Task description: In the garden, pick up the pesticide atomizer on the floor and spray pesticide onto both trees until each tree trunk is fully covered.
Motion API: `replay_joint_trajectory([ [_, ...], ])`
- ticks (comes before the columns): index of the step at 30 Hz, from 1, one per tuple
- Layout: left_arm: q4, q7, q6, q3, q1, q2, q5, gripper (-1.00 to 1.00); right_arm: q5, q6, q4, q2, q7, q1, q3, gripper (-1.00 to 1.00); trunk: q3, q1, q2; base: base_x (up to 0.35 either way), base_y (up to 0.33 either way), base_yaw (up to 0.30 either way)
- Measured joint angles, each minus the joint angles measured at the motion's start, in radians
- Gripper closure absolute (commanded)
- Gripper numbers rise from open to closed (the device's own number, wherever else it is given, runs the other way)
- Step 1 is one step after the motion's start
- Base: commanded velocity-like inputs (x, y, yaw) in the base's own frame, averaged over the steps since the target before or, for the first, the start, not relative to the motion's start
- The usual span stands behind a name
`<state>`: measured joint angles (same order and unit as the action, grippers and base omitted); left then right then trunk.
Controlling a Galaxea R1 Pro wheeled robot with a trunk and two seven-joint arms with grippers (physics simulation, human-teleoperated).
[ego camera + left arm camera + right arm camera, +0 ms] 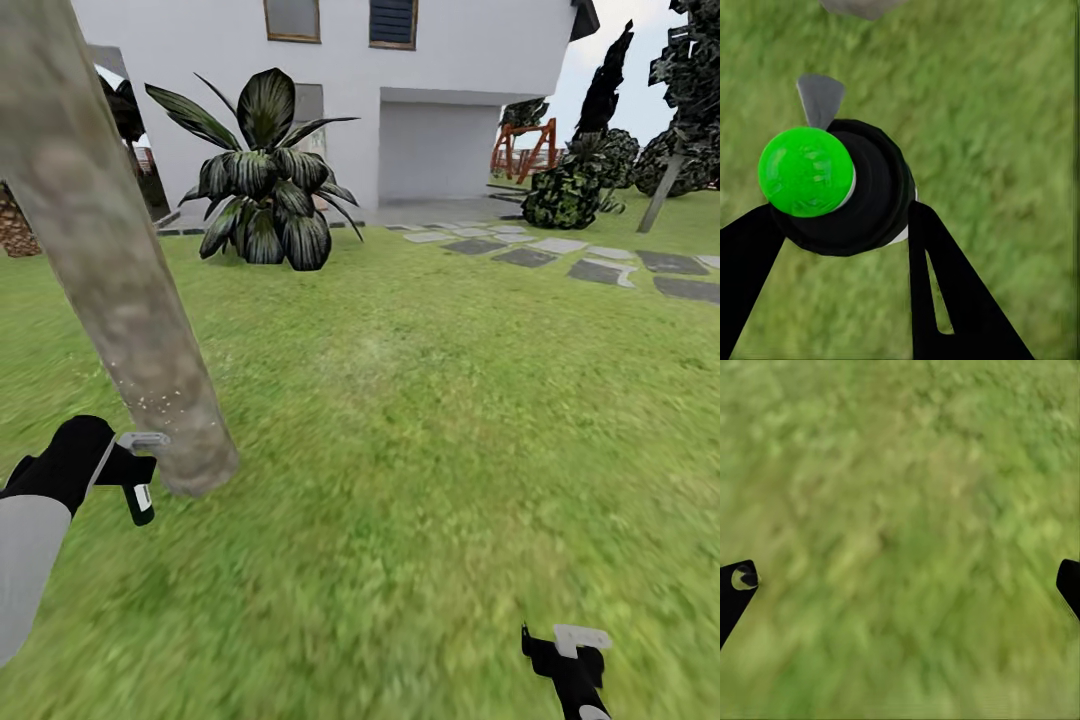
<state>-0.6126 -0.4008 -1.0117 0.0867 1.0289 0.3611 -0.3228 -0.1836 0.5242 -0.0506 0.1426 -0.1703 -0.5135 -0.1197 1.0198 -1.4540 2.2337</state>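
A thick grey-brown mottled tree trunk (120, 290) leans across the left of the head view, its foot in the lawn. Small white specks dot its lower bark. My left gripper (122, 468) is shut on the pesticide atomizer (138, 497), a small dark bottle with a white label, held just left of the trunk's base and close to it. In the left wrist view the atomizer (851, 191) sits between the black fingers (945, 285), showing a bright green round cap and a grey nozzle. My right gripper (565, 645) hangs open low at the right, over grass (904, 510).
A broad-leaved dark plant (265, 190) stands ahead before a white house (430, 90). Grey stepping stones (560, 255) cross the lawn at the right. Round bushes (565, 190) and another dark-leaved tree (685, 100) stand far right. Open grass lies between.
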Motion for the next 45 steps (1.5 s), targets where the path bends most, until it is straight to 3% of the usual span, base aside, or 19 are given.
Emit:
replay_joint_trajectory([
  [3, 0.0, -0.002, -0.002, 0.0, 0.007, 0.002, 0.001, 1.0, 0.0, 0.0, 0.001, 0.001, 0.0, 0.0, 0.0, -1.0, 0.0, 0.0, 0.0, 0.026, -0.014, 0.004],
  [5, 0.002, -0.002, -0.006, -0.001, 0.041, 0.004, 0.002, 1.0, 0.0, 0.0, 0.001, 0.001, 0.001, 0.0, 0.001, -1.0, 0.0, 0.0, 0.0, 0.004, -0.002, 0.001],
  [9, 0.04, -0.002, -0.012, -0.002, 0.131, 0.024, -0.01, 1.0, 0.001, 0.0, 0.001, 0.001, 0.001, 0.0, 0.0, -1.0, 0.0, 0.0, 0.0, 0.0, 0.0, 0.0],
  [12, 0.13, -0.003, -0.012, -0.004, 0.22, 0.042, -0.017, 1.0, 0.0, 0.0, 0.001, 0.001, 0.002, 0.0, 0.0, -1.0, 0.0, 0.0, 0.0, 0.0, 0.0, 0.061],
  [14, 0.156, -0.004, -0.012, -0.005, 0.242, 0.046, -0.02, 1.0, 0.0, 0.0, 0.001, 0.001, 0.001, 0.0, 0.0, -1.0, 0.0, 0.0, 0.0, 0.0, 0.0, 0.221],
  [17, 0.166, -0.005, -0.012, -0.004, 0.247, 0.046, -0.053, 1.0, 0.0, 0.0, 0.001, 0.001, 0.002, 0.0, 0.0, -1.0, 0.0, 0.0, 0.0, 0.0, 0.0, 0.267],
  [20, 0.168, -0.005, -0.013, -0.004, 0.247, 0.047, -0.059, 1.0, 0.0, 0.0, 0.001, 0.001, 0.002, 0.0, 0.0, -1.0, 0.0, 0.0, 0.0, 0.0, 0.0, 0.275],
  [25, 0.158, -0.005, -0.013, -0.003, 0.247, 0.047, -0.061, 1.0, 0.0, 0.0, 0.001, 0.001, 0.002, 0.0, 0.0, -1.0, 0.0, 0.0, 0.0, 0.141, -0.087, 0.228],
  [45, 0.152, -0.005, -0.012, -0.002, 0.253, 0.046, -0.061, 1.0, 0.001, 0.0, 0.001, 0.002, 0.002, 0.0, 0.0, -1.0, 0.0, 0.0, 0.0, 0.047, -0.261, 0.004],
])
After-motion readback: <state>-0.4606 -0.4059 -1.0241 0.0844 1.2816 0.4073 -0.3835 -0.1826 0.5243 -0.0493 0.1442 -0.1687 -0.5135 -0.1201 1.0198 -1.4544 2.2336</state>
